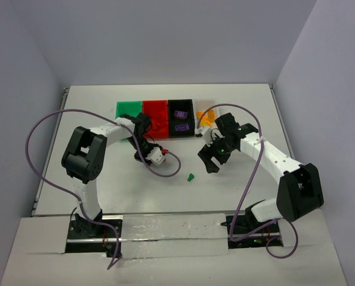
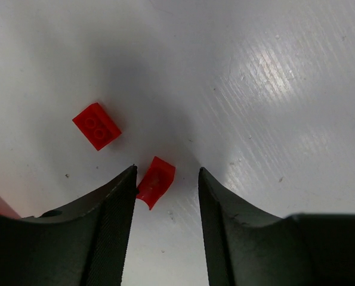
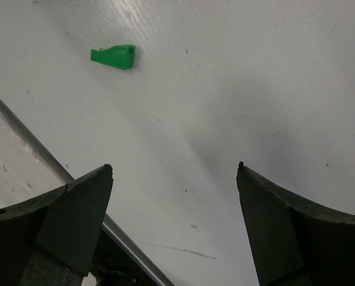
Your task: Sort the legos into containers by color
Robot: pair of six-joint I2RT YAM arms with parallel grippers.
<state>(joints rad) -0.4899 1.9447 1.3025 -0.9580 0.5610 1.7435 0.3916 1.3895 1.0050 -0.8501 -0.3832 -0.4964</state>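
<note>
On the white tabletop, beyond the two arm bases, a joined row of four small rectangular plastic bins is being shown: a green bin, a red bin, a black bin and a clear white bin. Two purple studded bricks are lying in the black bin, and orange-yellow pieces are lying in the clear white bin.

Just in front of the red bin, the left pincer is being held low over the tabletop, its jaws partly parted, released and grasping nothing. A small red curved plastic brick is being straddled by them: one corner is touching the finger on the left of the wrist view, while a gap is being left to the other finger. A red studded flat plate is lying just beyond, apart from both fingers.

In front of the clear white bin, the right pincer is being held wide apart and empty over bare tabletop. A small green sloped plastic brick is lying loose beyond its fingertips, between the two pincers in the top view, touching neither.
</note>
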